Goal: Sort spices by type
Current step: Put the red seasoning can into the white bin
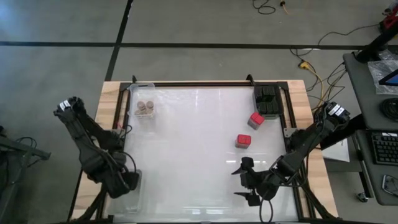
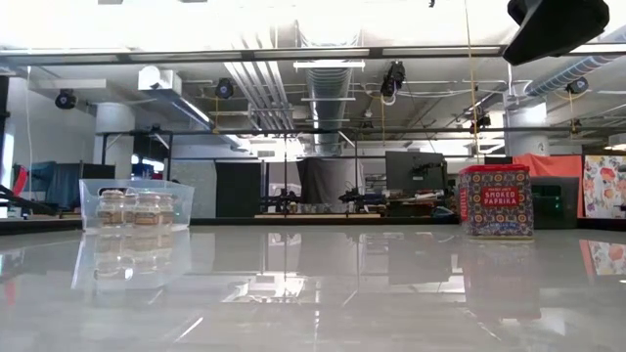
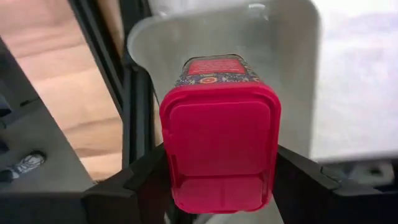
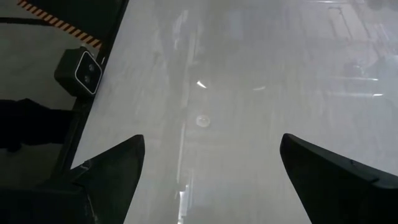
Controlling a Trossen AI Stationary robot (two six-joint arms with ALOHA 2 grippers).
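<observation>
Red spice tin [image 3: 219,149] pinched in left claw [image 3: 217,186] over clear tray [image 3: 280,74]; right claw [image 4: 211,180] spread.

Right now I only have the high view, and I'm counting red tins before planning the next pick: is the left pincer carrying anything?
Observer: Yes. The left wrist view shows the left pincer shut on a red-lidded tin, with a clear tray just beyond it.
Operator: And the right one?
Observer: The right pincer is open with nothing between its fingers. Only bare table lies ahead.
Operator: What's in the red ones out on the table?
Observer: The low view shows one red tin standing upright, labelled smoked paprika.
</observation>
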